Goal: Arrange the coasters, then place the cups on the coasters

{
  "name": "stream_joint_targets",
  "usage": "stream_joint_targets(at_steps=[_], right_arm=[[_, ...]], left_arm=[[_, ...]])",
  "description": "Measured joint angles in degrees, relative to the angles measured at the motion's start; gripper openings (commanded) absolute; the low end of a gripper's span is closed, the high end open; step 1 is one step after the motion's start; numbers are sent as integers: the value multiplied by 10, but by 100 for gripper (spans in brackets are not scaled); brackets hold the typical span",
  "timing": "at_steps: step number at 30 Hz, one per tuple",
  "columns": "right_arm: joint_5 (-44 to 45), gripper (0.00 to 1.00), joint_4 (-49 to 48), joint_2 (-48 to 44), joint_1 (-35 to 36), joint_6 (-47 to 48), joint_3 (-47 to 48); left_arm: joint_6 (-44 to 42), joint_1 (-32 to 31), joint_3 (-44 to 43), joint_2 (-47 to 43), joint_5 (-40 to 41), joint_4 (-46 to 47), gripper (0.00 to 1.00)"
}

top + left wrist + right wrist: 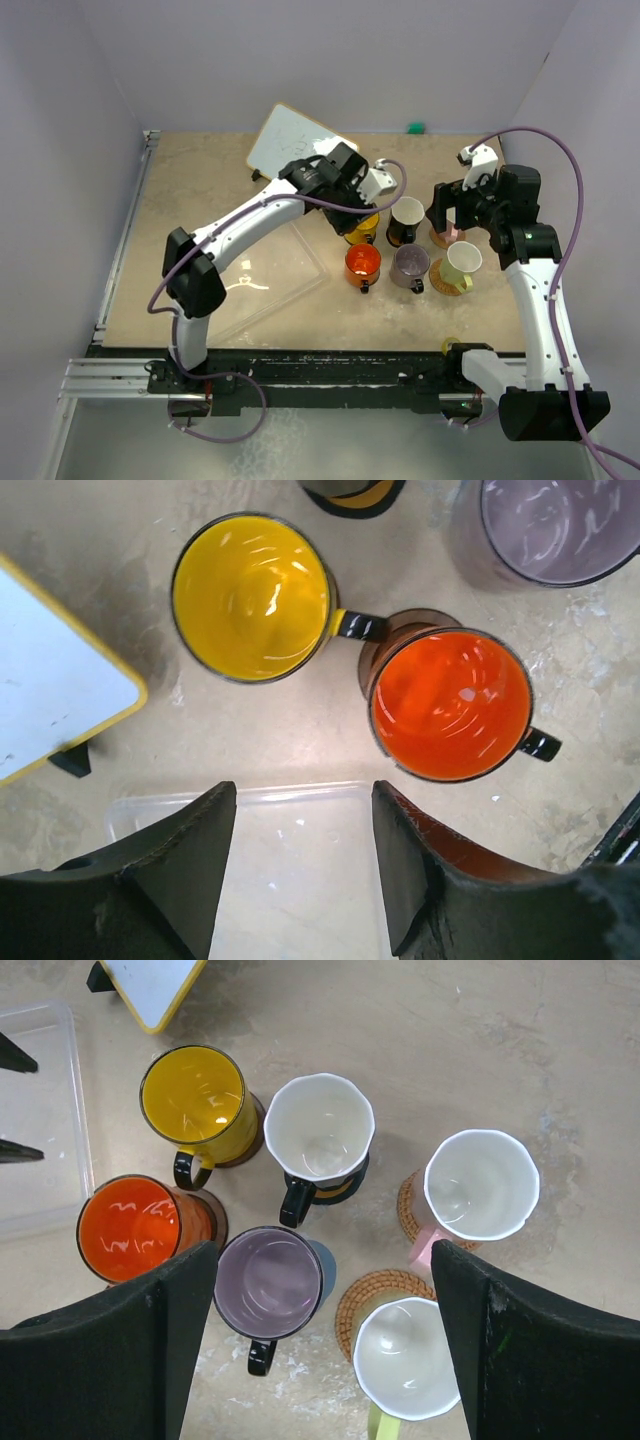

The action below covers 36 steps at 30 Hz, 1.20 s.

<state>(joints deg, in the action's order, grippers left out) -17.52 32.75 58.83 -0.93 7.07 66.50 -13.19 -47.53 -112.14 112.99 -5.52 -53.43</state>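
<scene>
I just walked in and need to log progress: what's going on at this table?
All six mugs stand in a cluster, all but the mauve one on coasters: yellow mug, orange mug, mauve mug, black mug, white-pink mug, pale green mug. The left claw hangs open above the clear tray's edge beside the yellow and orange mugs; the right claw hovers open over the cluster. Neither holds anything.
</scene>
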Motion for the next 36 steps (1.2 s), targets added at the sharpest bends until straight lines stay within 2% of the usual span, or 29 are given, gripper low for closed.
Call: stream_joint_targets(at_steps=[8, 14, 24, 30, 36], right_arm=[[0, 92, 0, 0, 0, 0, 0], [0, 93, 0, 0, 0, 0, 0], [2, 95, 0, 1, 0, 5, 0], [5, 98, 0, 1, 0, 10, -2], [8, 100, 0, 1, 0, 13, -2]], left_arm=[[2, 58, 64, -57, 6, 34, 59], [4, 115, 125, -118, 16, 75, 68], [12, 174, 231, -214, 24, 156, 76], [33, 229, 296, -257, 24, 209, 85], [56, 278, 371, -311, 24, 283, 98]])
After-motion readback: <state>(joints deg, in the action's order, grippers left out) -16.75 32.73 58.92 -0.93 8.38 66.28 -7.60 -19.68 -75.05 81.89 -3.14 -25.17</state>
